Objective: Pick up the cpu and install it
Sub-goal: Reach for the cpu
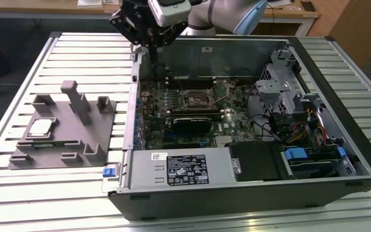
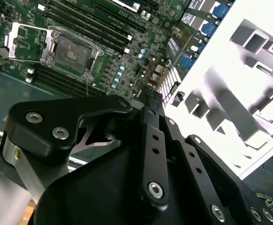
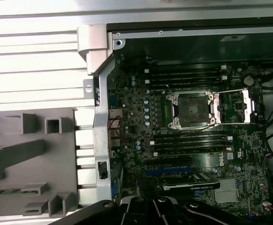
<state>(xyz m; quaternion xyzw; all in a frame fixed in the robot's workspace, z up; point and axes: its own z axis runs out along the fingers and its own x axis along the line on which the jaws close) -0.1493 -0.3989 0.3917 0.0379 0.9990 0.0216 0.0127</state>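
On the slatted metal bench (image 1: 82, 53), at the exterior view's left, a grey plastic fixture (image 1: 79, 108) with upright blocks carries the cpu (image 1: 42, 127), a small pale square chip lying flat in a recess. To its right lies an open computer case (image 1: 250, 200), with the motherboard facing up. The black-framed socket (image 1: 195, 98) has its metal retaining plate swung open beside it in the first wrist view. Above the case's far left corner hangs the black claw (image 1: 151, 44), fingers pressed together on nothing, well apart from the cpu.
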